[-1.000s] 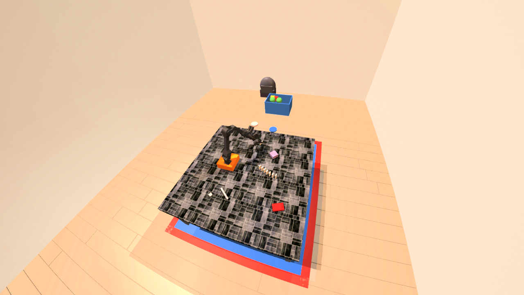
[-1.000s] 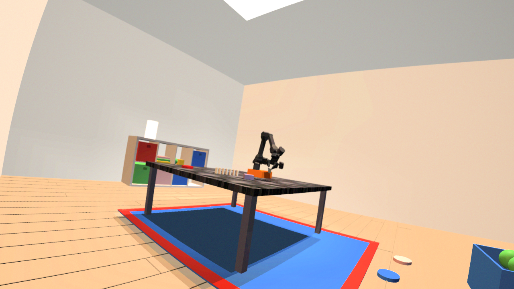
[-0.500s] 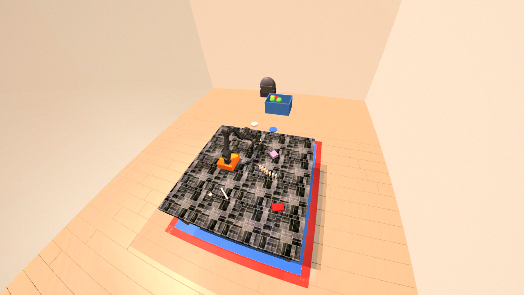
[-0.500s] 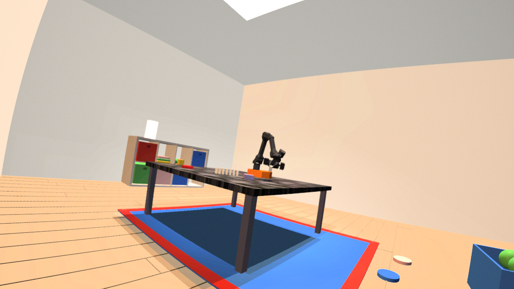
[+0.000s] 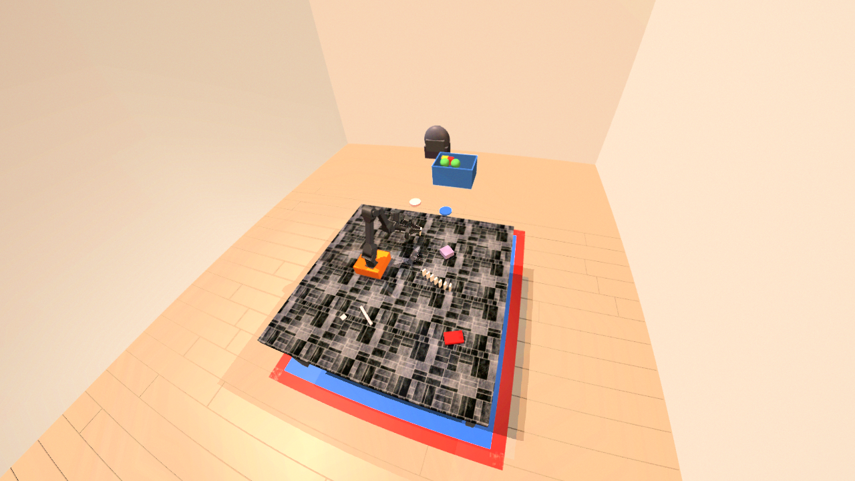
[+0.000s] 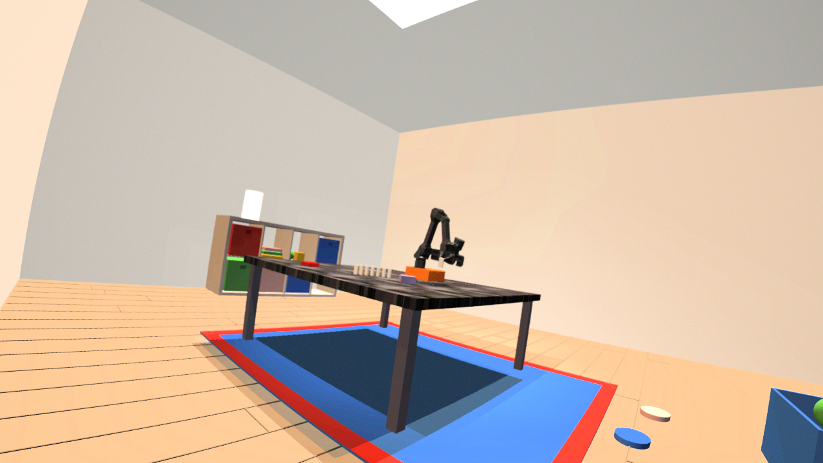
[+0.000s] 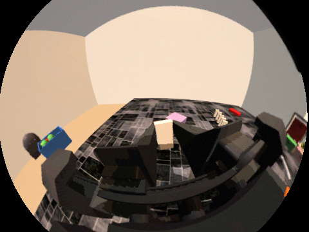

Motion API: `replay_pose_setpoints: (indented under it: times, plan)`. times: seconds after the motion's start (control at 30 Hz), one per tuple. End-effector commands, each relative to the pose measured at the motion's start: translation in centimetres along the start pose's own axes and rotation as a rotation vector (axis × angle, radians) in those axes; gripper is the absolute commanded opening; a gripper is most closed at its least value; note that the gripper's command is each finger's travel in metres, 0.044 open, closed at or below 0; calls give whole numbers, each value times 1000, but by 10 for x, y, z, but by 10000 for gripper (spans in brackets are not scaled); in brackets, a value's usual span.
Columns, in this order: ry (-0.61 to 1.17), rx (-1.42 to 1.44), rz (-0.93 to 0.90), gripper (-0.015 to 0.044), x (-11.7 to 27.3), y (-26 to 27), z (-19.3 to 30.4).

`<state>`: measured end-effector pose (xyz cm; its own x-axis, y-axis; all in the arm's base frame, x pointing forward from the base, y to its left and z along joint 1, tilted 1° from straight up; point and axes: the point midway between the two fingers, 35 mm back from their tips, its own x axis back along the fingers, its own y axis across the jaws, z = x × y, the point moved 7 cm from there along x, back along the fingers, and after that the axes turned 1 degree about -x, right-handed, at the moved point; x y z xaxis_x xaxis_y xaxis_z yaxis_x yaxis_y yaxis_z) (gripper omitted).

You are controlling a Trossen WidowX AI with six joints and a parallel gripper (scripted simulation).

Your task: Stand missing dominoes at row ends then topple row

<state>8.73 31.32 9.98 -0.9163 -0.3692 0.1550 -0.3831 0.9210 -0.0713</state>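
My gripper (image 5: 419, 230) (image 6: 441, 263) (image 7: 163, 125) is shut on a cream domino (image 7: 164, 133), held upright between the fingertips in the wrist view. It is above the table, beyond the orange base in the top view and away from the row. Several cream dominoes (image 5: 439, 282) (image 6: 373, 271) (image 7: 220, 118) stand in an evenly spaced row on the table, right of the gripper in the wrist view. A small cream piece (image 5: 343, 316) lies near the front left of the table in the top view; whether it is a domino I cannot tell.
A pink block (image 5: 446, 252) (image 6: 407, 279) (image 7: 176, 118) lies between the gripper side and the row's far side. A red block (image 5: 453, 337) (image 6: 309, 263) (image 7: 235, 112) lies beyond the row. A cream stick (image 5: 365, 314) lies near the small piece. The orange base (image 5: 371, 267) (image 6: 424, 273) carries the arm.
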Motion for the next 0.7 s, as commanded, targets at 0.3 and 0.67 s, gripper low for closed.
replay_pose_setpoints:
  times: [0.3,0.67]
  plan:
    - [-110,-75,96,107,32,-27,8]
    - [-149,-139,165,107,51,-50,10]
